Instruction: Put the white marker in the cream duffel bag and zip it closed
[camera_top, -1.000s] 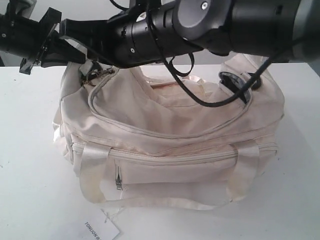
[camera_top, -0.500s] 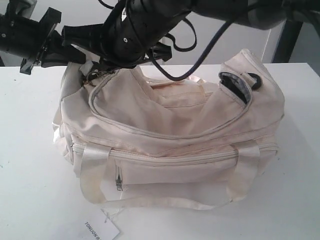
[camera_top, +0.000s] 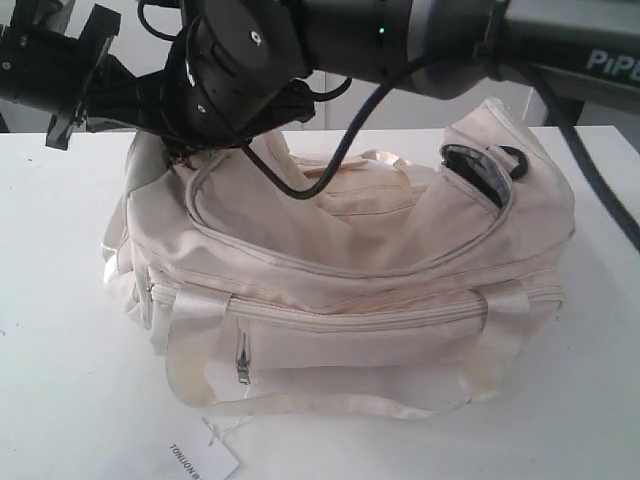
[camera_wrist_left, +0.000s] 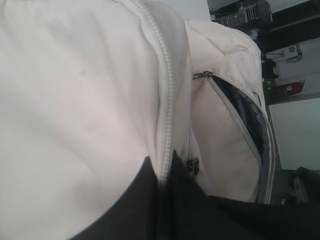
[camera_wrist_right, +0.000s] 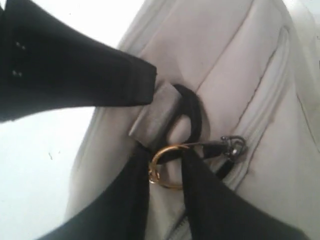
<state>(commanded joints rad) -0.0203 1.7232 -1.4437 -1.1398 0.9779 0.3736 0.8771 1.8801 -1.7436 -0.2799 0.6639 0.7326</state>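
Observation:
The cream duffel bag (camera_top: 350, 280) lies on the white table (camera_top: 60, 300), its curved zip flap drawn across. A short gap with dark lining (camera_top: 470, 170) shows at its right end. My left gripper (camera_top: 140, 115) is at the bag's left end. In the left wrist view it (camera_wrist_left: 167, 175) is shut on the fabric along the zip seam. My right gripper (camera_top: 195, 150) reaches across to that same end. In the right wrist view it (camera_wrist_right: 167, 165) is open, with a gold ring (camera_wrist_right: 172, 186) between its fingers and the dark zip pull (camera_wrist_right: 227, 145) just beyond. The white marker is out of view.
A white printed paper tag (camera_top: 205, 458) lies on the table in front of the bag. The right arm and its cables (camera_top: 330, 170) hang over the top of the bag. A pale strap handle (camera_top: 330, 405) loops down the bag's front side.
My right gripper's jaws have parted at the zip pull, and its wrist has turned and lowered over the bag's left end. The left gripper has kept its hold. The bag shifted slightly.

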